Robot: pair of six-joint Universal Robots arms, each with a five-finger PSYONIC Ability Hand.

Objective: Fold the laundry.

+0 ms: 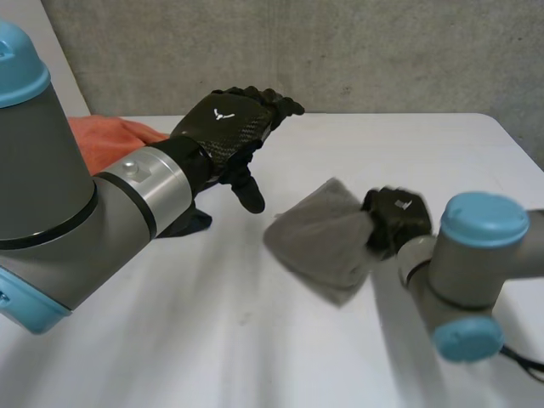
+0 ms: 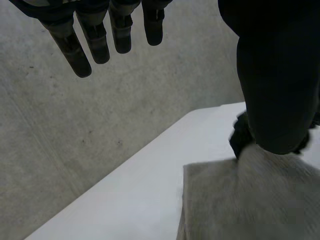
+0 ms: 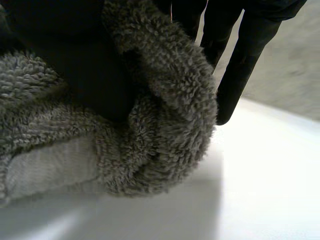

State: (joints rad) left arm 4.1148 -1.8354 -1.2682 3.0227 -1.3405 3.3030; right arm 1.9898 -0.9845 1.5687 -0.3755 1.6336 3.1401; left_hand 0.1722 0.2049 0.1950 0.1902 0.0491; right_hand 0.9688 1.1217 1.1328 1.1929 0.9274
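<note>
Pinching the right edge of the grey towel [image 1: 319, 242], lying on the bench [image 1: 212, 340], in the curled fingers [image 3: 240, 75] of the right hand [image 1: 398, 217], probably best carrying it low and evenly across while bringing the left hand [image 1: 228, 123], hovering with straight spread fingers, down as anchor.

Grey arms [image 1: 127, 200], light-blue caps [image 1: 484, 218]; the black left hand [image 1: 229, 123] and right hand [image 1: 396, 219] each carry a white emblem.

white table [image 1: 425, 153] | on it: grey towel [image 1: 316, 240] (one edge bunched) | orange cloth [image 1: 106, 140] at far-left edge
</note>
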